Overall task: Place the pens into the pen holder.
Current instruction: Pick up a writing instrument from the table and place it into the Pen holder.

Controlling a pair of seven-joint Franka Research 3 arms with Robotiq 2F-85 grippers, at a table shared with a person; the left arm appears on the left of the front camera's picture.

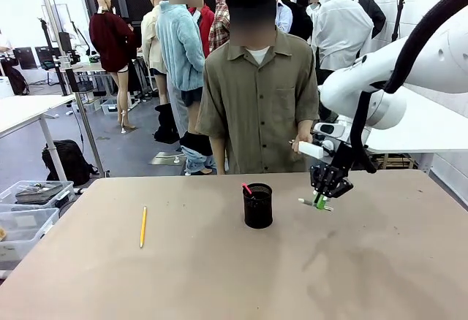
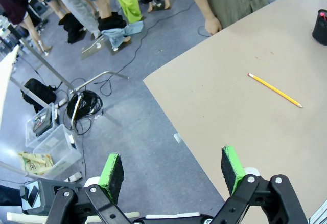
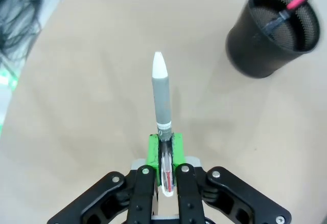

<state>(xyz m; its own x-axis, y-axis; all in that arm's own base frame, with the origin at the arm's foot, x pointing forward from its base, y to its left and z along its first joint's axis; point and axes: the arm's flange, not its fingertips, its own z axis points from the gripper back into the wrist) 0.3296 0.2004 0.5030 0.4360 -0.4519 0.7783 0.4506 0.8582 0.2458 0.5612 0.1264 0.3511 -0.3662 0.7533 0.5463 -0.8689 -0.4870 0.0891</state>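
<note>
The black mesh pen holder (image 1: 257, 205) stands at mid-table with a pink-tipped pen (image 1: 246, 188) leaning in it; the right wrist view shows the holder (image 3: 272, 28) at upper right with that pen (image 3: 292, 4) inside. My right gripper (image 1: 319, 200) hangs to the holder's right, just above the table, shut on a silver-white pen (image 3: 162, 91) that sticks out level from its green pads (image 3: 152, 151). A yellow-orange pencil (image 1: 143, 226) lies flat on the table's left part, also in the left wrist view (image 2: 275, 89). My left gripper (image 2: 173, 170) is open over the floor beyond the table edge.
A person in an olive shirt (image 1: 256, 93) stands at the far edge behind the holder, one hand (image 1: 304, 131) near my right arm. Clear plastic bins (image 1: 25, 214) sit on the floor at left. Cables (image 2: 84, 104) lie on the floor.
</note>
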